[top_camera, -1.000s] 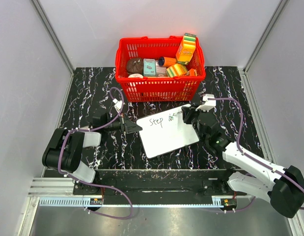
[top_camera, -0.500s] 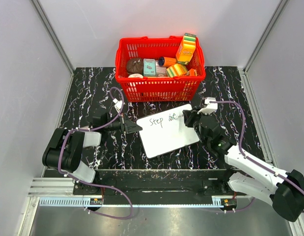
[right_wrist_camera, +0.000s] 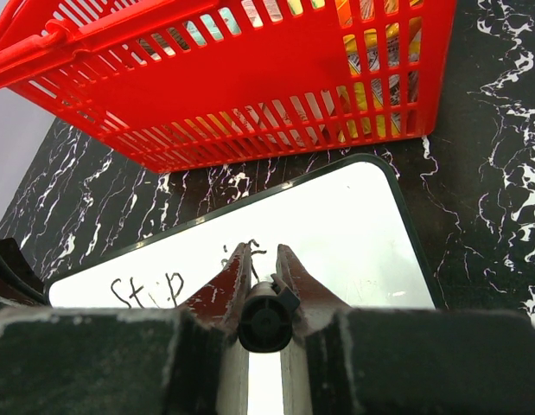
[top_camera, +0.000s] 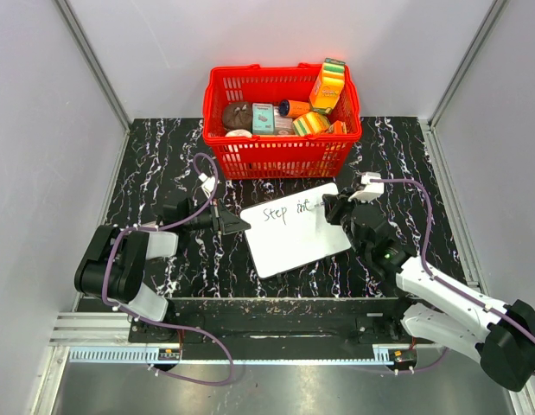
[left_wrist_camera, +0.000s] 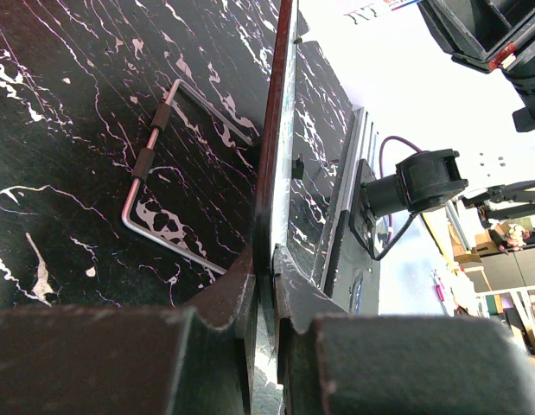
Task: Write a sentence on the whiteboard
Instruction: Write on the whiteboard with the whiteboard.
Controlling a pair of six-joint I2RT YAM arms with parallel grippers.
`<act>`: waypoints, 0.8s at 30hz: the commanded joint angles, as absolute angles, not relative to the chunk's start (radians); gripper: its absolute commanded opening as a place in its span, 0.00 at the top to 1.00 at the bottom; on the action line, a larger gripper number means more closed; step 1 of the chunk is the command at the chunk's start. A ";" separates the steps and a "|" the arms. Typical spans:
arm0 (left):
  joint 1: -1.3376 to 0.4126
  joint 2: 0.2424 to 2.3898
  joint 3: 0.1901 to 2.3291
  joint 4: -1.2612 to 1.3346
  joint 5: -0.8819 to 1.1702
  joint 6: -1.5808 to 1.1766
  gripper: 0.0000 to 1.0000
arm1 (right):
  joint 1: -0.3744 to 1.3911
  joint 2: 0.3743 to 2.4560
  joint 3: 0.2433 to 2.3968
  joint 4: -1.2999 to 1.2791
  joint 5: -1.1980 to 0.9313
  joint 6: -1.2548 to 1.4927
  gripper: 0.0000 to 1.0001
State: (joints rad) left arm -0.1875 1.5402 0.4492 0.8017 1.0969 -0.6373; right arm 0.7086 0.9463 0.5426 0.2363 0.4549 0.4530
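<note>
Right claw (top_camera: 329, 207), jaws pinched tight on a black marker (right_wrist_camera: 264, 322), has slid a little along the top line over the past second, toward the right end of the red basket (top_camera: 280, 157), and the second word has gained a stroke or two; by that reading the writing is under way with most of it to come. Left claw (top_camera: 232, 223), jaws nipped on the board's rim at the end below the basket's left corner, has not budged and looks to be steadying it. Just in front of the basket lies the whiteboard (top_camera: 293, 246), thin, white, round-cornered and skewed to the basket's front wall. On it the sentence (top_camera: 289, 210) so far reads "Step" and the start of a second word, thin black script along the edge nearer the basket; the part farther from the basket is blank
</note>
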 commanded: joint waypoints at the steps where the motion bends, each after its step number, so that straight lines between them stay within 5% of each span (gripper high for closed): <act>1: -0.198 1.554 0.466 0.821 1.092 -0.561 1.00 | 0.701 0.945 0.584 0.209 0.514 0.437 1.00; 24: -0.196 1.554 0.465 0.819 1.095 -0.560 1.00 | 0.693 0.907 0.615 0.265 0.538 0.371 1.00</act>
State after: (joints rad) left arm -0.1875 1.5402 0.4496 0.8021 1.0977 -0.6369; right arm 0.7059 0.9062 0.5640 0.2176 0.4973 0.4011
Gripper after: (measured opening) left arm 0.122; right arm 0.186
